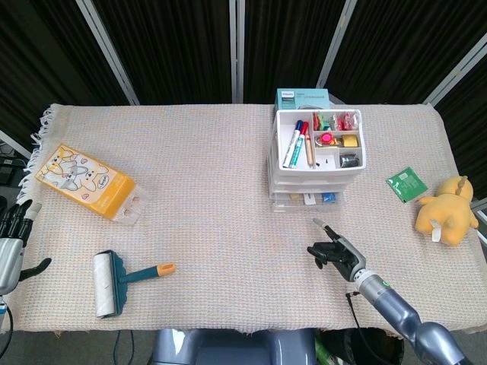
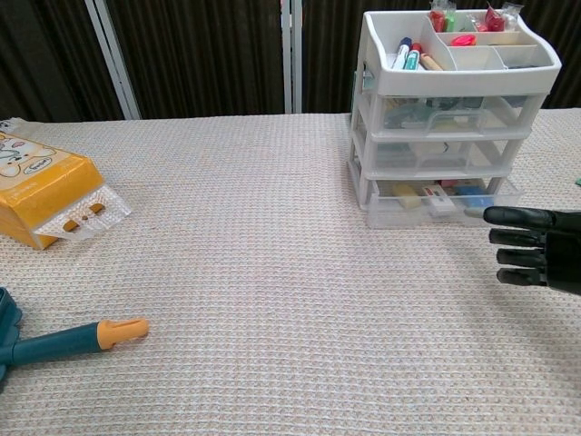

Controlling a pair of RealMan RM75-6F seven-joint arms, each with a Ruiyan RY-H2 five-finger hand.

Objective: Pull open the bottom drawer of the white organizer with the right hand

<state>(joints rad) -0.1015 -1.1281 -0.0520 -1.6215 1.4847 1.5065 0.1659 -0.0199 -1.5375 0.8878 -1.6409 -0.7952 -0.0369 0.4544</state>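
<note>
Chest view: hovering empty and spread, the right hand [image 2: 537,257], near the bottom drawer [image 2: 442,201] of the white organizer [image 2: 451,113], not touching. Risking a missed drawer lip, or dragging the light organizer forward

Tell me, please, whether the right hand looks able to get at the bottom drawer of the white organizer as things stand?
Probably yes: the right hand hovers empty in front of the bottom drawer, fingers extended, and only bare tablecloth lies between them.
</note>
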